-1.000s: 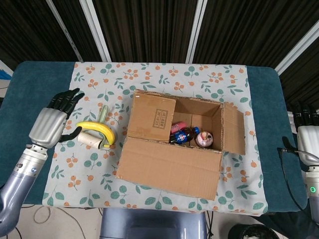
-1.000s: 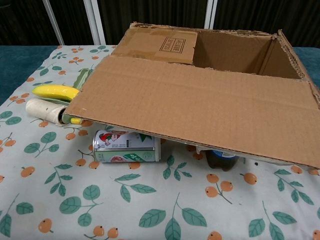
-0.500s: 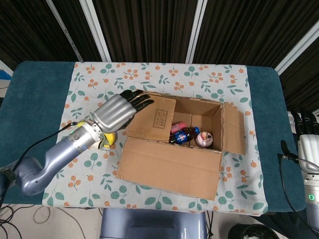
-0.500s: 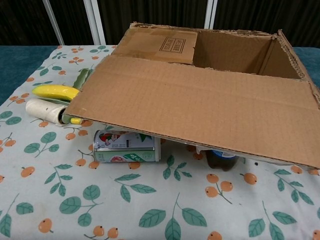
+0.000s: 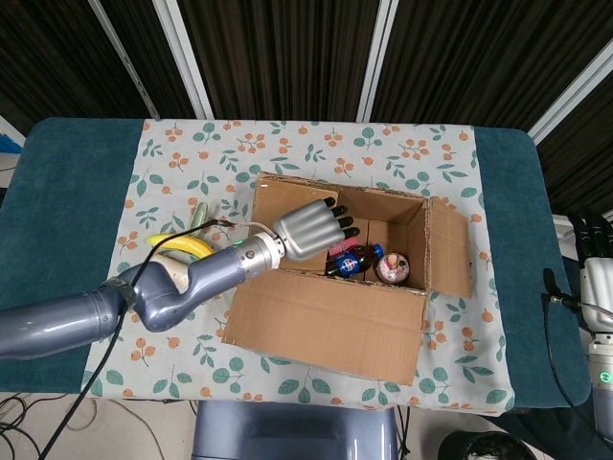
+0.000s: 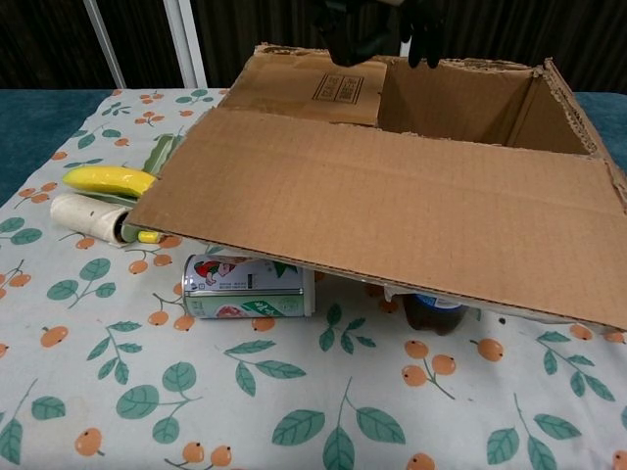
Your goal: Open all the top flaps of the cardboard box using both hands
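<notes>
Chest view only: can [image 6: 249,287] under flap [image 6: 392,215]

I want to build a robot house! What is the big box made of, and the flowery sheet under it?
The box looks like plain brown corrugated cardboard, matte: the chest view shows ridged lines across its front flap and a rough torn edge. The sheet looks like thin printed cloth or plastic with orange fruit and green leaves; its smooth, flat look leaves that open.

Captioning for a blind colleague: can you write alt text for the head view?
The left hand reaches over the cardboard box's inward-folded left flap, fingers half curled. The near and right flaps lie open, a bottle inside; a banana lies on the floral tablecloth.
</notes>
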